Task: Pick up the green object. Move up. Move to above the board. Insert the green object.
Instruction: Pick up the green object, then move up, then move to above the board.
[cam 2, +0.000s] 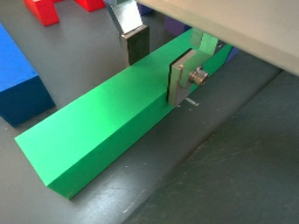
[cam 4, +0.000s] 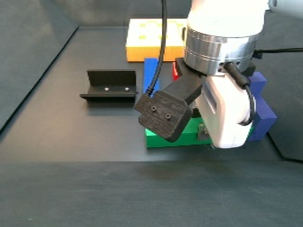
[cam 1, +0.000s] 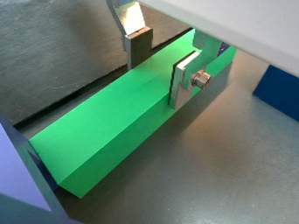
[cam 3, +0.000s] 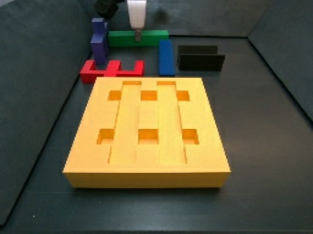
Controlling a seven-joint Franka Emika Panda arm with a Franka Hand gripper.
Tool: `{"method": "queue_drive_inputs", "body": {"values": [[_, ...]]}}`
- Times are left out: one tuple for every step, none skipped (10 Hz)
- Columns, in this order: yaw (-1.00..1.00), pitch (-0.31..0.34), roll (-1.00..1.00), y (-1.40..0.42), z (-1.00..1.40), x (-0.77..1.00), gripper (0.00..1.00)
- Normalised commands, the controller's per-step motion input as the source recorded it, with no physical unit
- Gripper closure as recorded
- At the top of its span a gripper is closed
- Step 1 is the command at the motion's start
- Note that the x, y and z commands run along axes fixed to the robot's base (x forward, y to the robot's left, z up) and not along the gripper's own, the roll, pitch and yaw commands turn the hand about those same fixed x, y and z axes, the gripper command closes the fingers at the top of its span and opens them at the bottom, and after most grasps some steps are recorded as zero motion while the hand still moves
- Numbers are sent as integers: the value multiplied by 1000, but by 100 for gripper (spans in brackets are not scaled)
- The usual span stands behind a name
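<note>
The green object (cam 2: 105, 131) is a long plain bar lying flat on the dark floor; it also shows in a wrist view (cam 1: 111, 127). My gripper (cam 2: 160, 66) is down over the middle of it, with one finger on each long side. The near finger (cam 2: 183, 80) lies flush against the bar's side and the far pad (cam 2: 136, 48) meets its other edge. In a side view the gripper (cam 3: 137, 33) stands on the bar (cam 3: 123, 39), beyond the orange-yellow board (cam 3: 149, 169). In a side view my wrist hides most of the bar (cam 4: 178, 142).
A red E-shaped piece (cam 3: 110, 69), a tall blue block (cam 3: 95, 41) and a blue bar (cam 3: 167, 57) lie between the green bar and the board. The fixture (cam 3: 199, 60) stands to the right and shows in a side view (cam 4: 109, 87). A blue block (cam 2: 24, 79) lies beside the green bar.
</note>
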Motion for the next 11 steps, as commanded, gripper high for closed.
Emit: {"method": "queue_drive_inputs", "body": {"values": [[0, 0, 0, 0, 0, 0, 100], [0, 0, 0, 0, 0, 0, 100], [0, 0, 0, 0, 0, 0, 100], [0, 0, 0, 0, 833, 0, 100], [-43, -12, 13, 12, 837, 44, 100], [-44, 48, 50, 13, 541, 1, 100], [-30, 51, 89, 6, 337, 9, 100], [0, 0, 0, 0, 1400, 0, 100], [9, 14, -40, 0, 1400, -23, 100], [6, 46, -6, -6, 1400, -46, 100], [6, 36, 38, -8, 1400, -10, 100]]}}
